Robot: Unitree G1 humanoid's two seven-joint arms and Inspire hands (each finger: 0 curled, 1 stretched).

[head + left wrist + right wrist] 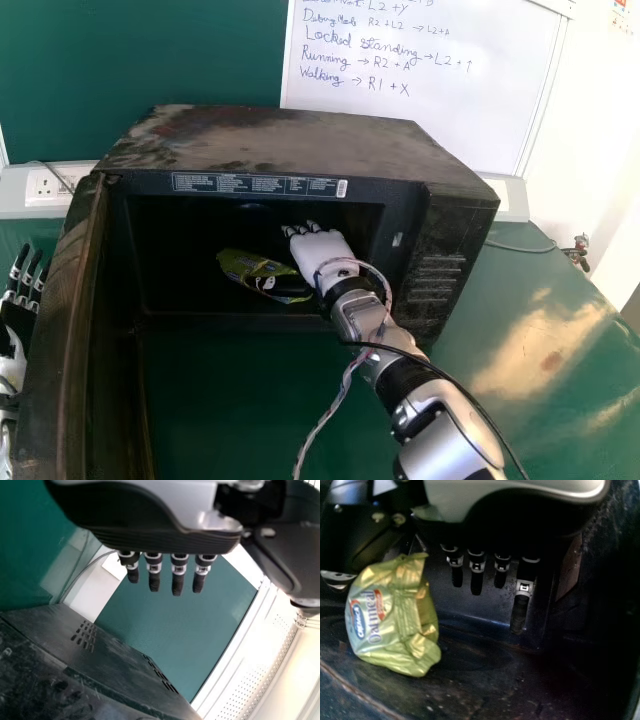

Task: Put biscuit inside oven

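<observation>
My right hand [322, 252] is inside the dark oven [290, 150], its arm coming in over the front edge. The green biscuit packet [250, 268] lies in the oven beside the hand, on its thumb side. In the right wrist view the packet [395, 625] is crumpled and close to the thumb, while the fingers of the right hand [476, 572] extend away from it, open and not curled round it. Whether the thumb touches the packet I cannot tell. At the head view's left edge is my left hand [12, 345], open; the left wrist view shows its straight fingers [177, 575].
The oven door [62, 340] stands wide open on the left, between my left hand and the oven's cavity. A green table [560, 350] extends to the right. Behind the oven are a whiteboard [430, 90] and a wall socket [45, 187].
</observation>
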